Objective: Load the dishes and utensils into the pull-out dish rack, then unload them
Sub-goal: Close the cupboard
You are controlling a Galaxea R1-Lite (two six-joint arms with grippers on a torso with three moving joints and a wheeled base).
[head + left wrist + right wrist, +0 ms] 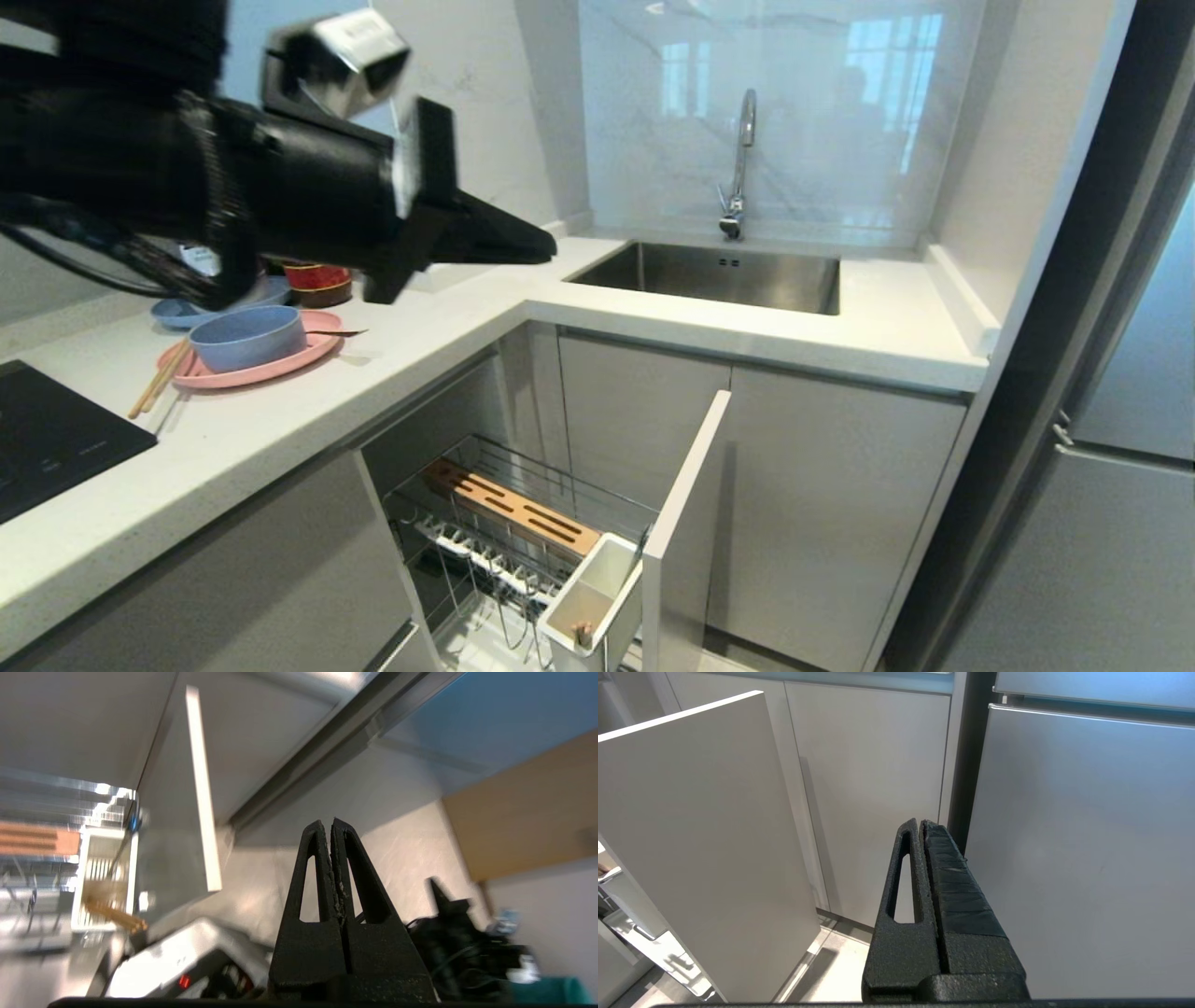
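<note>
Left gripper hangs in the upper left of the head frame, above the white surface, jaws pressed together on nothing, its tip pointing toward the sink. Below it, at the left of the frame, sits the pink plate with the blue-grey bowl riding on top of it. The chopsticks poke out from the plate's left edge, and a slim dark utensil handle shows at the bowl's right; spoon or fork, I can't tell. The pull-out dish rack stands drawn out at the lower middle, with its white utensil box by the cabinet front; something wooden already stands in that box. Handling, as I judge it: the bowl looks light and stiff, matte rather than slick, so a pinch over its rim wall should do, and it likely has to come off first. The plate is flat and low, so its raised rim is the only real purchase. The chopsticks are thin and light and could roll or splay, so pinch both together near mid-length. Right gripper, closed and empty, hangs by the lower cabinet doors in its own wrist view.
</note>
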